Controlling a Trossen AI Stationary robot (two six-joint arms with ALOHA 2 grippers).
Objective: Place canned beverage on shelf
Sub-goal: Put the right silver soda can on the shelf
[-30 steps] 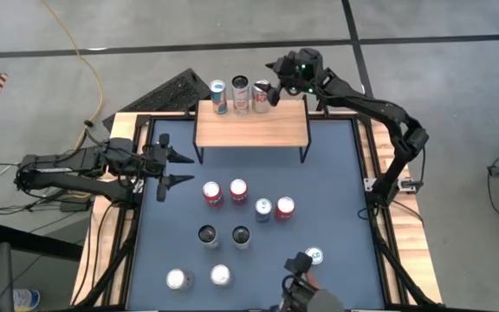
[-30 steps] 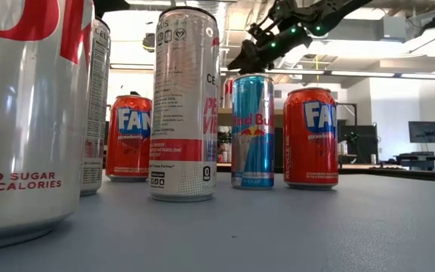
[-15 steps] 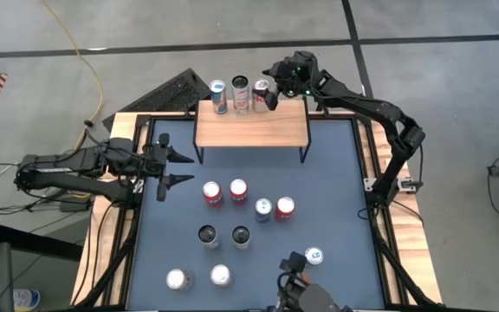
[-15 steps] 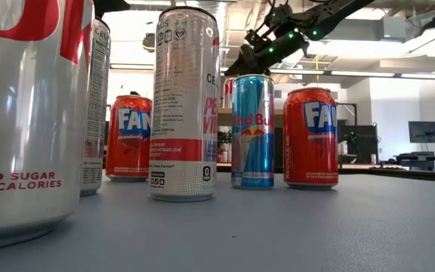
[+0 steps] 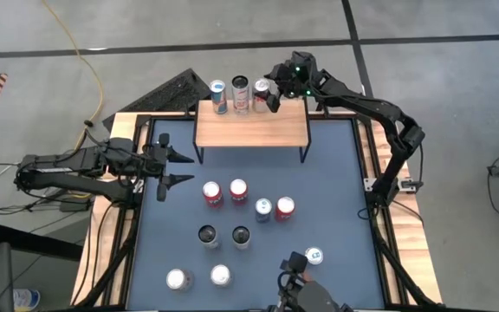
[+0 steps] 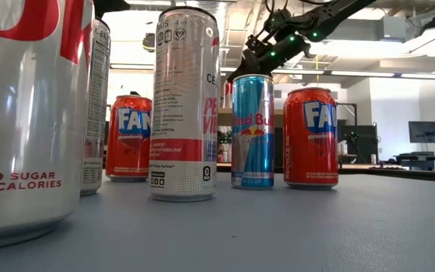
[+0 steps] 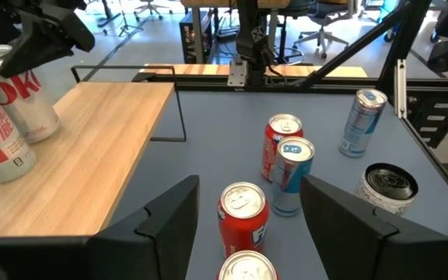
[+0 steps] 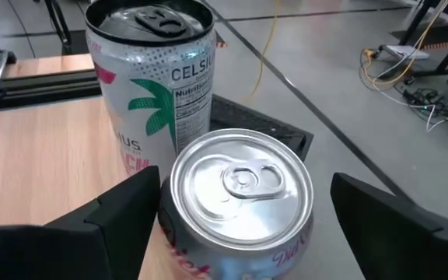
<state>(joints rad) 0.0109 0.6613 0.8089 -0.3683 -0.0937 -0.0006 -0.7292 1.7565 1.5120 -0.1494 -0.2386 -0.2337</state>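
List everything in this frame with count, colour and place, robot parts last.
shelf: one, light wood top on black legs, far middle of the table.
cans on the shelf: three, silver and blue, along its far edge.
cans on the mat: nine, red, blue, black and silver, in loose rows nearer the front.
table: one, blue-grey mat in a wooden frame.
yellow cable: one, on the floor, far left.
right gripper: jaws open around the rightmost shelf can.
left gripper: jaws apart, empty, waiting at the table's left edge.
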